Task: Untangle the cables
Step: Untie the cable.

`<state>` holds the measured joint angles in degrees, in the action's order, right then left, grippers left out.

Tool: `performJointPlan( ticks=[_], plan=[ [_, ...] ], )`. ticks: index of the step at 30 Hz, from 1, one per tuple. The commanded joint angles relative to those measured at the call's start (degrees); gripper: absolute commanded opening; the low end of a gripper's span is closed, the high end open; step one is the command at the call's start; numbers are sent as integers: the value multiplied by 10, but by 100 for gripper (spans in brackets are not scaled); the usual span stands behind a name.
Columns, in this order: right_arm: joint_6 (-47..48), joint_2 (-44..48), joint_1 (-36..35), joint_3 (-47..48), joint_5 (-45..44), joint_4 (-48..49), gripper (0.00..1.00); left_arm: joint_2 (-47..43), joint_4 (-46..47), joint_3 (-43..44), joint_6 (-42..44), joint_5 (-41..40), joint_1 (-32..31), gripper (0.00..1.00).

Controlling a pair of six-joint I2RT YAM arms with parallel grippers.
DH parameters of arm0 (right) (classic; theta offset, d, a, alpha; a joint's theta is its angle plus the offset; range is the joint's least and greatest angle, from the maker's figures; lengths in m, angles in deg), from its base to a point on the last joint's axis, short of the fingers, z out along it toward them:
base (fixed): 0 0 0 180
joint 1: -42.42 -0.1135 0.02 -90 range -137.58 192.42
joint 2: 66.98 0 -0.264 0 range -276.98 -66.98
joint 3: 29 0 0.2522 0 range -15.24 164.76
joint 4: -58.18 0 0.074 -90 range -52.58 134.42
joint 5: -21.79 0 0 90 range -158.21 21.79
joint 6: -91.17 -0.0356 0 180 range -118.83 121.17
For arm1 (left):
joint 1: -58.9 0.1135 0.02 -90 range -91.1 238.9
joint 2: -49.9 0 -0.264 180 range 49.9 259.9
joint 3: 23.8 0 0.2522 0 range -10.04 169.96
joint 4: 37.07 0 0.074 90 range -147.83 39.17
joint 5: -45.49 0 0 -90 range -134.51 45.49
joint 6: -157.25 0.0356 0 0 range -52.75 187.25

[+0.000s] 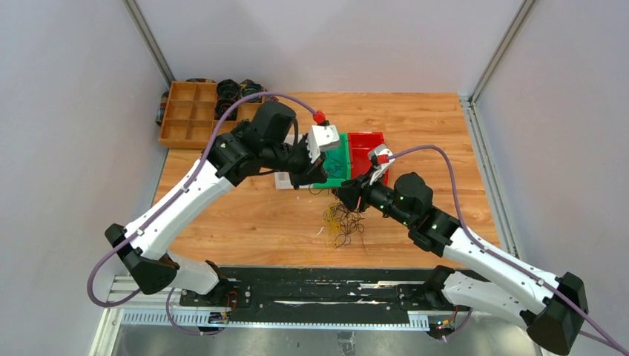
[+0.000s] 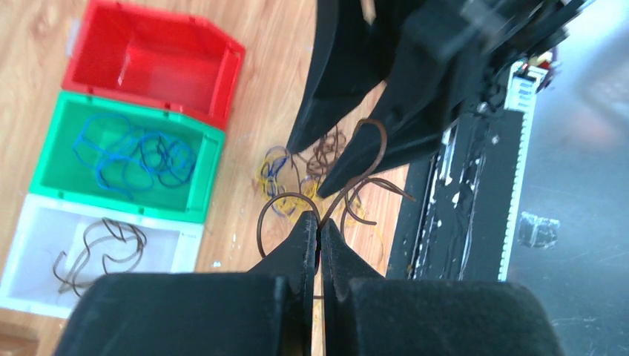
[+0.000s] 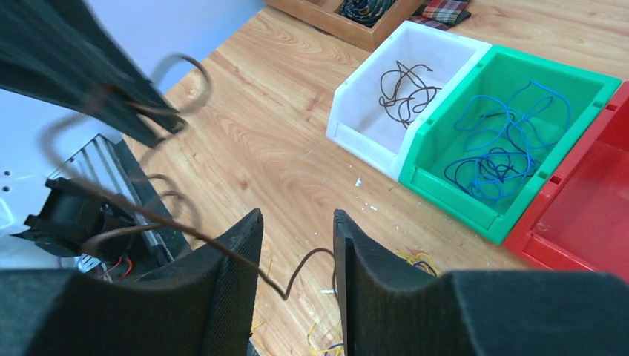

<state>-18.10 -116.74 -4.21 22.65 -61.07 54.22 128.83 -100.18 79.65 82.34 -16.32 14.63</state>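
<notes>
A tangle of yellow, blue and dark brown cables (image 1: 343, 222) lies on the wooden table near its front edge. My left gripper (image 2: 319, 222) is shut on one dark brown cable (image 2: 374, 137), held above the pile (image 2: 289, 178). That cable loops up past the right gripper's fingers. My right gripper (image 3: 297, 215) is open high above the pile. The same brown cable (image 3: 285, 295) runs loose through the gap between its fingers. In the top view the left gripper (image 1: 315, 180) and right gripper (image 1: 348, 194) are close together above the tangle.
Three bins stand side by side behind the pile. The white bin (image 2: 185, 248) holds brown cables, the green bin (image 2: 211, 167) holds blue ones, and the red bin (image 2: 230, 81) is beside them. A wooden compartment tray (image 1: 193, 115) sits at the back left. A black rail (image 1: 319, 285) runs along the front.
</notes>
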Motion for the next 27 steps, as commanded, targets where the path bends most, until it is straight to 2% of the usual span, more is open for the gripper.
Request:
performJointPlan(
  ticks=[1,7,11,21,27],
  plan=[
    [32,-25,-33,-2,-96,65,41,1,-29,92,-5,51,2,1],
    [23,-76,-36,-31,-103,136,41,19,-46,223,0,42,2,1],
    [1,-105,-36,-61,-98,153,40,26,-77,296,60,44,2,0],
    [-49,-106,-37,-179,-123,198,37,60,-69,488,137,-165,2,0],
    [-68,-96,-37,-236,-141,205,37,34,45,468,166,-273,2,0]
  ],
)
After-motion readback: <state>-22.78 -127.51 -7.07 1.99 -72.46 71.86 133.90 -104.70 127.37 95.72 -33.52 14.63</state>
